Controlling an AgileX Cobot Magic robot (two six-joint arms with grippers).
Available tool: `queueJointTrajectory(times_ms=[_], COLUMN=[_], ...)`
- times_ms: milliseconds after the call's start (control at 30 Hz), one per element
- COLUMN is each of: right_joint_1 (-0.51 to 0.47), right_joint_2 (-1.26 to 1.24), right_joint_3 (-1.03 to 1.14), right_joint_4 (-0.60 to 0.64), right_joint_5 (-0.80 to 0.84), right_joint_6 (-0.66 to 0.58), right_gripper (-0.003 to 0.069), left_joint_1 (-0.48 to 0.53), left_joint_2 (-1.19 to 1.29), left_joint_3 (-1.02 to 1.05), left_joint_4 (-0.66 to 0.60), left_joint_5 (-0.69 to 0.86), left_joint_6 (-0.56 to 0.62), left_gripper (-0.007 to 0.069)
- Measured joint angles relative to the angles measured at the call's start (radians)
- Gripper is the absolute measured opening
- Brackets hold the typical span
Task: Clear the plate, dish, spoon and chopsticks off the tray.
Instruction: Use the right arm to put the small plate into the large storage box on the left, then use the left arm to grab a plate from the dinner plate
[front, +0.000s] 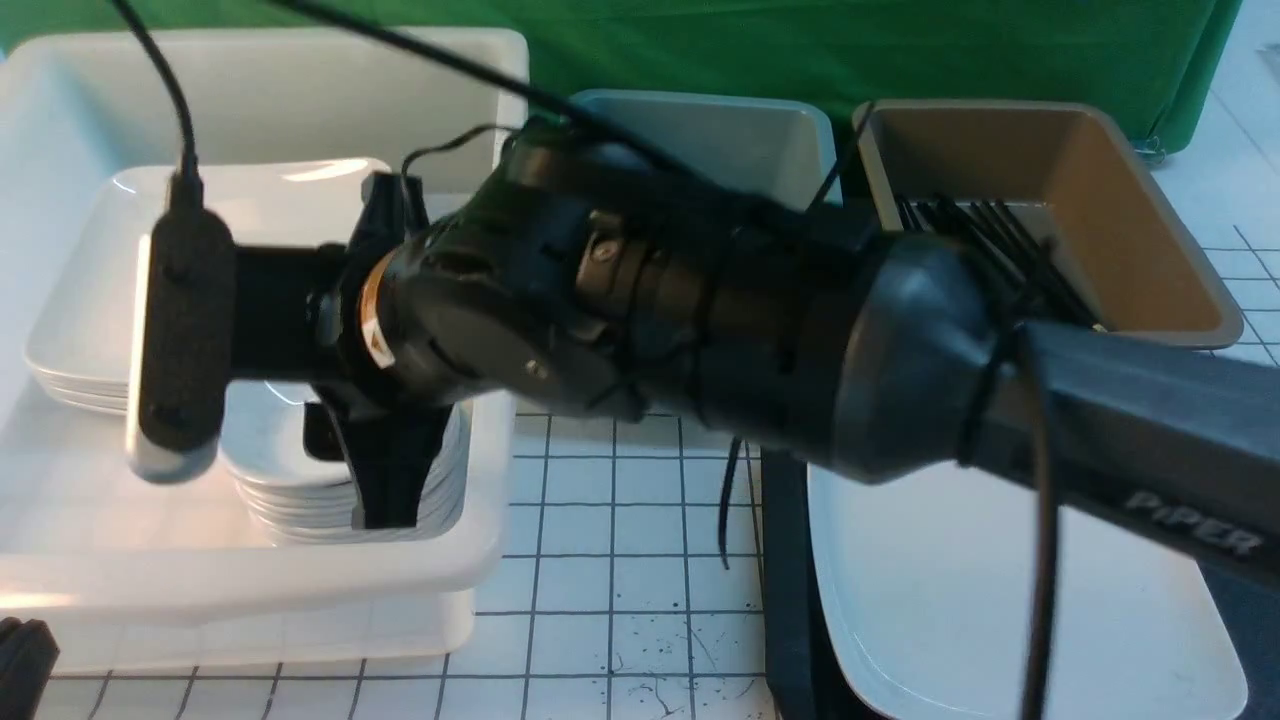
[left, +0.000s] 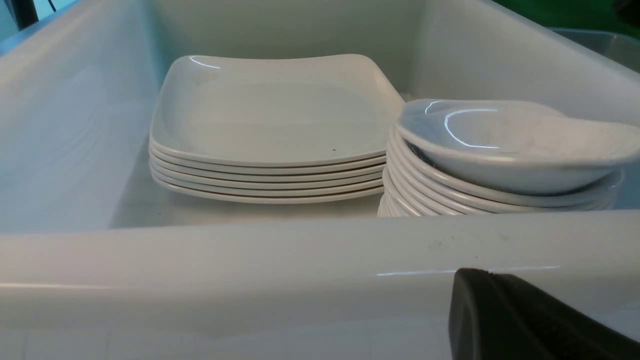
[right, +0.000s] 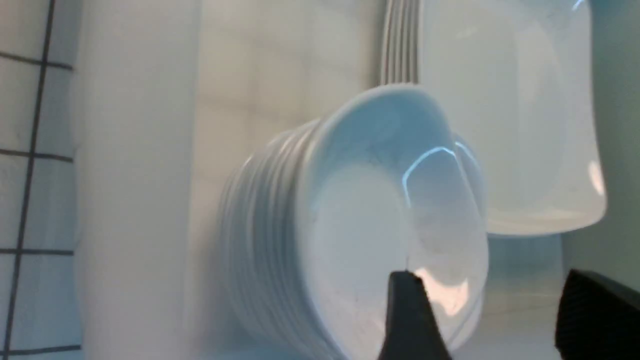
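Right gripper hung over the near right corner of the white tub, jaws wide, nothing between them. Just under it, the dish lay on top of the stack of small dishes, tilted, not nested flat. It looked set down, so this step judged nearly done. Stack of square plates stood just beside, toward the tub's far left corner. Left gripper sat outside the tub's near wall; only one dark part of it showed, taken as closed and empty. The plate lay on the tray at the worktop's near right corner, not yet cleared. Chopsticks lay in the brown tub at the far right edge. Spoon not made out in any view. Risks, as judged: one finger stood close over the dish's rim, so a careless lift could catch it and drag the tilted dish off the stack, perhaps against the square plates. Left askew, it might slide by itself on the glossy glaze. The plate next: wide, shallow-rimmed and slick, likely to slip from a pinch at its edge.
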Motion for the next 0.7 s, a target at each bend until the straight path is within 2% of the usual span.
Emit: queueJointTrajectory(times_ms=[133, 233, 300, 400, 467, 700], right_joint_1=[0.0, 0.0, 0.0, 0.001, 0.001, -0.009], right_joint_2=[-0.069, -0.104, -0.138, -0.2, -0.25, -0.481], right_joint_3=[-0.001, -0.001, -0.001, -0.001, 0.0, 0.051], right_joint_4=[-0.004, -0.023, -0.05, -0.098, -0.137, -0.163], right_joint_5=[0.06, 0.137, 0.229, 0.396, 0.49, 0.535], right_joint_6=[0.047, 0.106, 0.16, 0.215, 0.264, 0.439], right_gripper=[0.0401, 0.0358, 0.0277, 0.0104, 0.0036, 0.0009], left_joint_1=[0.0, 0.0, 0.0, 0.0, 0.0, 0.0], left_joint_2=[0.0, 0.0, 0.0, 0.0, 0.0, 0.0], left_joint_3=[0.0, 0.0, 0.0, 0.0, 0.0, 0.0], left_joint_4=[0.0, 0.0, 0.0, -0.005, -0.005, 0.0], left_joint_5=[0.0, 0.0, 0.0, 0.0, 0.0, 0.0], left_joint_6=[0.0, 0.0, 0.0, 0.0, 0.001, 0.001], left_gripper=[0.0021, 0.0021, 0.0021, 0.0021, 0.0021, 0.0021])
